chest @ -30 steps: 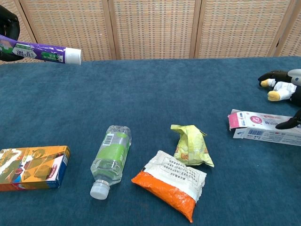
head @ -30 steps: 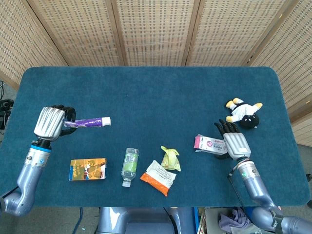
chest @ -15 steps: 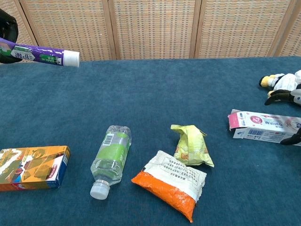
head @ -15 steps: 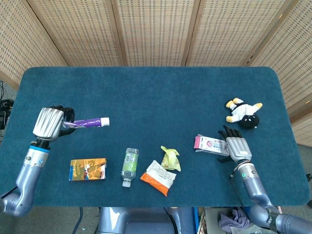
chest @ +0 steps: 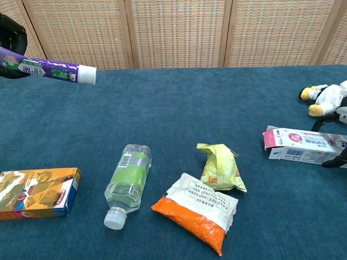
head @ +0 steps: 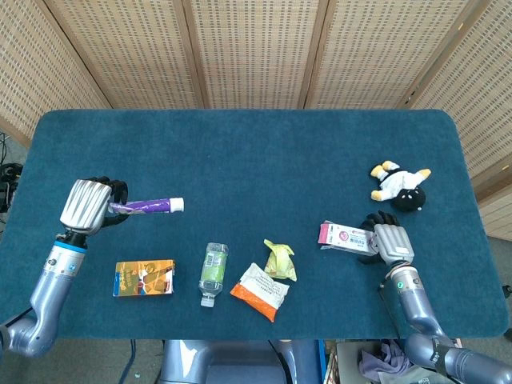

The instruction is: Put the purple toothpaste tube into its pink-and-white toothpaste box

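Note:
The purple toothpaste tube (head: 148, 206) with a white cap hangs above the table's left side, cap pointing right. My left hand (head: 90, 206) grips its tail end. In the chest view the tube (chest: 51, 69) juts in from the top left corner, where my left hand (chest: 10, 32) shows partly. The pink-and-white toothpaste box (head: 344, 237) lies flat at the right, its open flap end facing left. My right hand (head: 390, 239) curls around the box's right end. The chest view shows the box (chest: 301, 146) with dark fingers (chest: 332, 161) at its front and back sides.
An orange snack box (head: 144, 277), a lying plastic bottle (head: 213, 272), a yellow-green packet (head: 280, 260) and an orange-and-white bag (head: 260, 290) sit along the front. A plush toy (head: 400, 186) lies behind the toothpaste box, close to my right hand.
My right hand has come down from above the box and curled its fingers around the box's right end. My left hand has shifted the tube slightly right and down.

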Motion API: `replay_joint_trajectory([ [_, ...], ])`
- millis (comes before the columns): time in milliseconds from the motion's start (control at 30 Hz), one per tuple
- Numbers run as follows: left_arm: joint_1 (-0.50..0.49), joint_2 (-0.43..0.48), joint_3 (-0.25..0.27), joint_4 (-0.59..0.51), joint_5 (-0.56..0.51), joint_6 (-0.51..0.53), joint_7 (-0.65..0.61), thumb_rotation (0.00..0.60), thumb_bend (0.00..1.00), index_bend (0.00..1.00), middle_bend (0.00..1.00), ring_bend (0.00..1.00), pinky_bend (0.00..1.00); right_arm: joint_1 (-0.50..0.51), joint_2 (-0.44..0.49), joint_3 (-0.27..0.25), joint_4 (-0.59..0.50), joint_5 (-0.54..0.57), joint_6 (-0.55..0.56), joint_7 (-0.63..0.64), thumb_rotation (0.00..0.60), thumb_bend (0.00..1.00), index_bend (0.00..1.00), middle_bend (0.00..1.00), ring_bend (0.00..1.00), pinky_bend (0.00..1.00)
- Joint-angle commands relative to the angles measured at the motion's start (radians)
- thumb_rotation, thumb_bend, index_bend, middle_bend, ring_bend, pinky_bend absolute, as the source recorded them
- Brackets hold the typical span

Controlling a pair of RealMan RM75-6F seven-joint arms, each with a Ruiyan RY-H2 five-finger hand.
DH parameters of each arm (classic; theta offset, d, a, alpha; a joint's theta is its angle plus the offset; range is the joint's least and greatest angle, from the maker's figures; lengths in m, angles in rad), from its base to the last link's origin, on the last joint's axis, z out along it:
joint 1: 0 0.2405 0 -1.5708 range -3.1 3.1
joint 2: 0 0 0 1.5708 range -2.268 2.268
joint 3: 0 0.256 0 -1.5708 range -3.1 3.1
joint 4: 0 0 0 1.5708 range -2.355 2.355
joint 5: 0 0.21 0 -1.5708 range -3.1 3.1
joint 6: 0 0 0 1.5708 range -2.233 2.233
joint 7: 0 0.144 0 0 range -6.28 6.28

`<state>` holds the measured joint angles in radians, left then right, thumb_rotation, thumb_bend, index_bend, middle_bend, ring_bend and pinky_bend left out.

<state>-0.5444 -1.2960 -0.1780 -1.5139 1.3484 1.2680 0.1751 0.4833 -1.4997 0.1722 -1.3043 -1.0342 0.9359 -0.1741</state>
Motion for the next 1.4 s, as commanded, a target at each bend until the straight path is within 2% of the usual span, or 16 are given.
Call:
replay_joint_trajectory([
  [33,0.001,0.002,-0.001,-0.001,0.002,0.0,-0.003,0.6,0.31,0.82,0.68,0.58,0.65,-0.002,-0.011,0.0,0.015,-0.003,0.002,0.012,0.6,0.0,0.45,0.34,0.22,0.28],
  [167,0.003,0.006,-0.003,-0.001,0.005,0.001,-0.012,0.6,0.31,0.82,0.68,0.58,0.65,-0.007,-0.019,-0.003,0.027,-0.027,0.021,0.031,0.6,0.0,0.55,0.48,0.38,0.42],
  [267,0.004,0.013,-0.007,-0.009,0.007,0.0,-0.021,0.6,0.31,0.82,0.68,0.58,0.65,-0.011,-0.016,0.002,0.014,-0.061,0.051,0.052,0.6,0.0,0.58,0.5,0.4,0.44],
  [467,0.002,0.027,-0.014,-0.042,0.02,0.002,-0.036,0.6,0.31,0.82,0.68,0.58,0.65,0.0,0.015,0.023,-0.05,-0.097,0.083,0.055,0.6,0.0,0.59,0.51,0.41,0.45],
  [667,-0.011,0.047,-0.013,-0.128,0.058,-0.005,-0.044,0.6,0.31,0.82,0.68,0.58,0.65,0.03,0.074,0.07,-0.203,-0.108,0.099,0.033,0.6,0.0,0.59,0.51,0.41,0.45],
  [933,-0.04,0.065,-0.013,-0.246,0.041,-0.069,-0.016,0.6,0.31,0.82,0.68,0.58,0.65,0.063,0.101,0.088,-0.35,-0.108,0.122,-0.048,0.6,0.0,0.59,0.51,0.41,0.45],
  [1200,-0.077,0.024,-0.009,-0.294,-0.012,-0.136,0.047,0.6,0.31,0.82,0.68,0.58,0.65,0.093,0.116,0.108,-0.445,-0.068,0.13,-0.095,0.6,0.0,0.59,0.51,0.41,0.45],
  [1400,-0.087,0.018,-0.012,-0.316,-0.044,-0.141,0.101,0.6,0.31,0.82,0.69,0.58,0.65,0.111,0.12,0.114,-0.471,-0.033,0.132,-0.118,0.6,0.0,0.59,0.51,0.41,0.45],
])
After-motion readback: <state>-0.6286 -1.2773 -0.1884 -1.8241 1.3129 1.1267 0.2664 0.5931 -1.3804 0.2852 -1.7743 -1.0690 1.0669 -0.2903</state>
